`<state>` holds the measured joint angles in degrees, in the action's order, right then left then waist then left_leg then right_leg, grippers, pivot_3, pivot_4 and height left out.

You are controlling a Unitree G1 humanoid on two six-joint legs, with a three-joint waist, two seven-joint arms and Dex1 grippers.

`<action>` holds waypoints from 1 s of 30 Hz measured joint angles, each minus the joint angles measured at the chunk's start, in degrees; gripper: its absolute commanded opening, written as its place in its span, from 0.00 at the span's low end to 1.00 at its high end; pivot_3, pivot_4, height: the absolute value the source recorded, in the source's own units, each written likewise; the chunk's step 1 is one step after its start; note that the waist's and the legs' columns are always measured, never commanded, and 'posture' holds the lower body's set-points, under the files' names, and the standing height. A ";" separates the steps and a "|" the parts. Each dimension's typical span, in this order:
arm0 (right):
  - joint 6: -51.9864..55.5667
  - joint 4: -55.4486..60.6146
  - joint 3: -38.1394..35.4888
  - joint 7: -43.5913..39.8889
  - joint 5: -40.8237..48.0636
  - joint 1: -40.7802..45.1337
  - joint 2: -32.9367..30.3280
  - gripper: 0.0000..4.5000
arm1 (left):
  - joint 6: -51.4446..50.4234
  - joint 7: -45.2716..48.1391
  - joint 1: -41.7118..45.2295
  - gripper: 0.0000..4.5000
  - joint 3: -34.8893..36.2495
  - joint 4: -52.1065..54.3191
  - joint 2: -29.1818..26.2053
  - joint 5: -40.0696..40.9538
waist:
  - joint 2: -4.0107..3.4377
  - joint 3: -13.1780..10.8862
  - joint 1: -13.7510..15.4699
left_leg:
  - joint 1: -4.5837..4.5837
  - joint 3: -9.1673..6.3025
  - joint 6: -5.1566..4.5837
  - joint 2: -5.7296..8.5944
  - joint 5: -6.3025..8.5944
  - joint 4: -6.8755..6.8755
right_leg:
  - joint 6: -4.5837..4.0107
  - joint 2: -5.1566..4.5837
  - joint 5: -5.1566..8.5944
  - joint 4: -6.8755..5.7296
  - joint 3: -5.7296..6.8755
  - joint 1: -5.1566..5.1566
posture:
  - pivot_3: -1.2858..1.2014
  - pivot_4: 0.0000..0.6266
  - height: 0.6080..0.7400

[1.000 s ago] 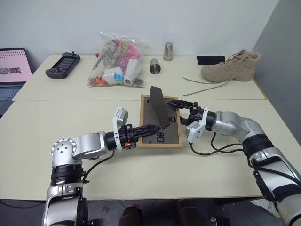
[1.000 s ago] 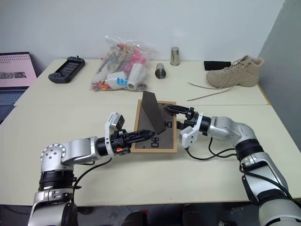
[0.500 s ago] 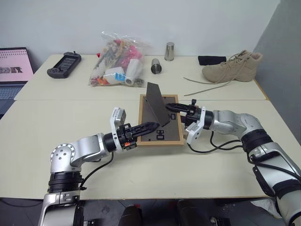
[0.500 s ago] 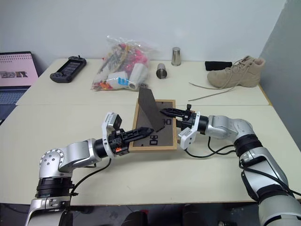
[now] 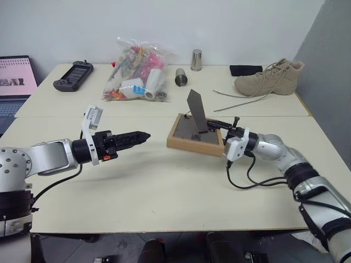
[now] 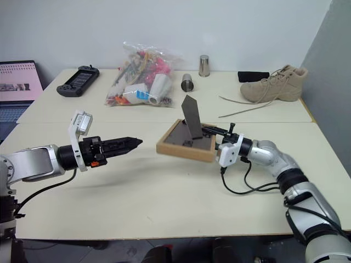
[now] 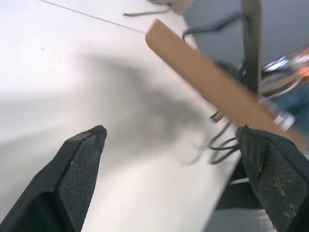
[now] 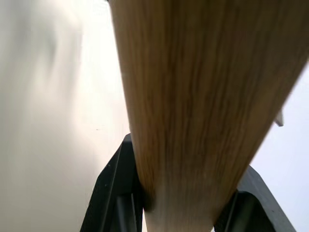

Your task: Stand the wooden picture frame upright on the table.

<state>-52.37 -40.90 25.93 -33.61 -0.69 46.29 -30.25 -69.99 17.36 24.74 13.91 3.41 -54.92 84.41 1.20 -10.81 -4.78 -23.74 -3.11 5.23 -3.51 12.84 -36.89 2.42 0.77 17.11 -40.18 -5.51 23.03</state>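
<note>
The right gripper (image 5: 219, 125) pinches the edge of the wooden picture frame (image 5: 195, 140), lifting it tilted off the table (image 5: 164, 186) with its stand (image 5: 197, 111) sticking up. The left gripper (image 5: 143, 135) is wide open, well apart from the frame.

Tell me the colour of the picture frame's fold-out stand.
Dark grey-brown fold-out stand, clearest in the left eye view.

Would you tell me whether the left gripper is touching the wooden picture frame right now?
Apart. In the left eye view, bare table separates the left gripper from the wooden picture frame, which the right gripper holds.
</note>
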 measured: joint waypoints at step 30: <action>63.55 -17.50 -18.04 -28.14 19.36 12.23 19.90 0.29 | 25.14 10.02 -7.12 1.00 -6.70 19.00 8.80 -40.77 | -0.01 -0.01 1.24 | -0.12 0.10 -0.24 -0.06 0.14 0.05 | 0.01 0.10 0.00 0.11 -0.01 0.18 | 0.52 0.24 1.00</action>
<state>11.18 -58.40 7.89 -61.75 18.67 58.52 -10.35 -44.85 27.38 17.62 7.21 22.41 -46.12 43.64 1.19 -10.82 -3.54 -23.85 -3.01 4.99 -3.57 12.98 -36.84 2.42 0.87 17.11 -40.07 -5.51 23.21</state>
